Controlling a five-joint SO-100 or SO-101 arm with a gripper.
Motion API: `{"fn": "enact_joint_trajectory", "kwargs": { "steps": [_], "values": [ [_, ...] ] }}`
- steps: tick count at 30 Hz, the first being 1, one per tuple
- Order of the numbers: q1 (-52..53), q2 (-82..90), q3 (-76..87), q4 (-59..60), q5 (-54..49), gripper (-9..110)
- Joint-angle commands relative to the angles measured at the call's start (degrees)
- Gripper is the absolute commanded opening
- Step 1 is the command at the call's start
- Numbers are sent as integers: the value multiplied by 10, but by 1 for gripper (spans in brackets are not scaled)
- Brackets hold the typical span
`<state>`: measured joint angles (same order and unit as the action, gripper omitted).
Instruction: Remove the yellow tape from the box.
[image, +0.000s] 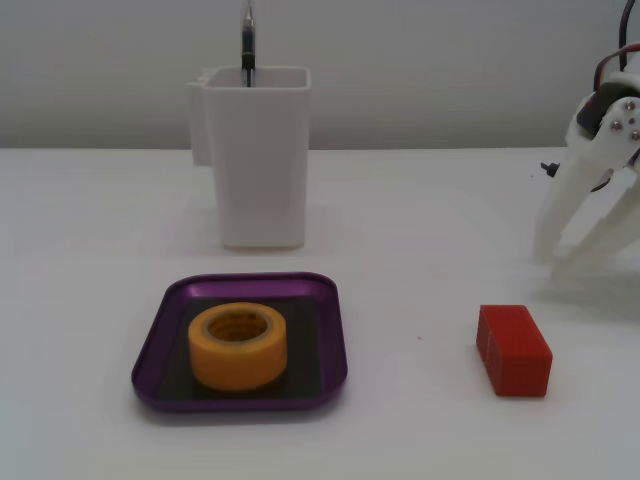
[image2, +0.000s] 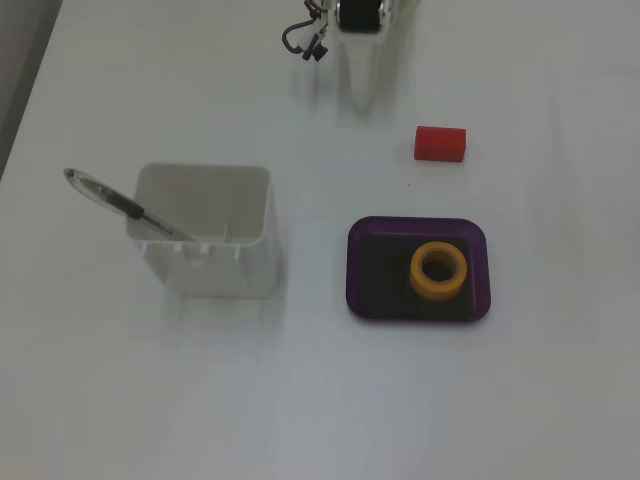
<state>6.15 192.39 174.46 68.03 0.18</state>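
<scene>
The yellow tape (image: 238, 362) lies flat, hole up, inside the purple box (image: 240, 284), a shallow tray at the front left of a fixed view. From above, the tape (image2: 418, 271) sits right of the middle of the box (image2: 375, 270). My gripper (image: 550, 262) is far off at the right edge, fingers pointing down to the table with the tips together, holding nothing. From above, it (image2: 362, 100) shows at the top edge, well away from the box.
A red block (image: 513, 350) lies on the table between gripper and box; it also shows from above (image2: 440, 143). A tall white container (image: 262, 160) with a pen (image: 247, 45) stands behind the box, left of it from above (image2: 205, 230).
</scene>
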Motion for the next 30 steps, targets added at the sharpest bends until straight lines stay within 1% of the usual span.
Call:
{"fn": "enact_joint_trajectory", "kwargs": {
  "steps": [1, 24, 30],
  "values": [
    [-3, 49, 6, -9, 4, 0],
    [-3, 48, 0, -9, -3, 0],
    [4, 48, -83, -8, -2, 0]
  ]
}}
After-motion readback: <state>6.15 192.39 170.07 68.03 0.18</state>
